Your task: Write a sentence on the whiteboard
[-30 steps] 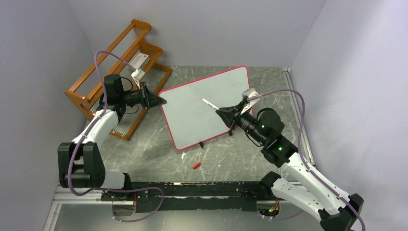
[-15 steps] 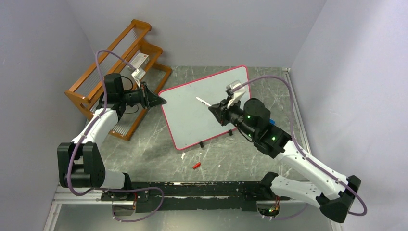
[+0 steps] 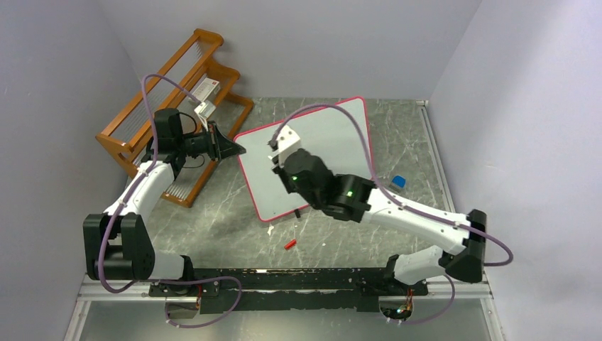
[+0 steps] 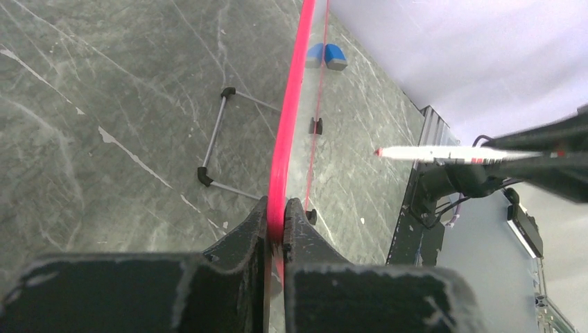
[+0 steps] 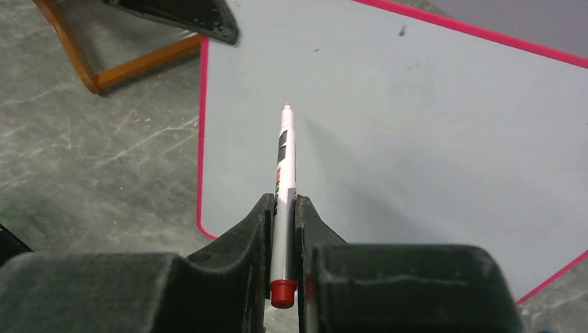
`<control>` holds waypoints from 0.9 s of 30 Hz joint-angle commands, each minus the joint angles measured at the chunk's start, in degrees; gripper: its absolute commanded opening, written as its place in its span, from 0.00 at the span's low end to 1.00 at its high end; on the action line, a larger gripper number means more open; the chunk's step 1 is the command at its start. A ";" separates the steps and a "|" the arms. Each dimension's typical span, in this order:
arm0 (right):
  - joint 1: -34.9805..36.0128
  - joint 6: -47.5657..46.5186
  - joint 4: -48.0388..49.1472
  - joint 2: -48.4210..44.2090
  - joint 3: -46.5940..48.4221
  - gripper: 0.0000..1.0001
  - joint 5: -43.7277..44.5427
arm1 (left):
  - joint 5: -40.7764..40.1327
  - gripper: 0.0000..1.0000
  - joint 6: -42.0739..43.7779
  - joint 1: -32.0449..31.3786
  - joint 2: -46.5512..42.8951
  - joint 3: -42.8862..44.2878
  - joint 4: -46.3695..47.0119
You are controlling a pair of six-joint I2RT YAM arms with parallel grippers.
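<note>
Two grips: left tool on whiteboard rim, right tool marker

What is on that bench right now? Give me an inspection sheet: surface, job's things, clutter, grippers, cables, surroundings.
Surface: grey marbled table, bare in front.
Job's things: whiteboard propped at a tilt, face blank, no writing seen; marker uncapped, tip aimed at the board, apparently short of it.
Clutter: small red piece and blue object lying on the table.
Grippers: left gripper shut on the whiteboard's pink edge; right gripper shut on the marker.
Cables: left purple cable loops above its arm; right purple cable arcs over the board.
Surroundings: wooden rack back left; plain walls.
</note>
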 commanded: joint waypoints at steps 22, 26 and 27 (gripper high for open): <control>8.80 -1.02 -1.43 14.52 13.14 0.00 16.18 | -7.92 0.05 6.65 -3.80 -1.72 -0.02 -6.20; 8.80 -1.09 -1.31 15.94 14.48 0.00 16.51 | -7.93 0.05 6.58 -3.80 -1.73 -0.06 -5.95; 8.79 -1.18 -1.16 16.21 14.71 0.00 16.40 | -7.92 0.05 6.57 -3.80 -1.67 -0.06 -6.09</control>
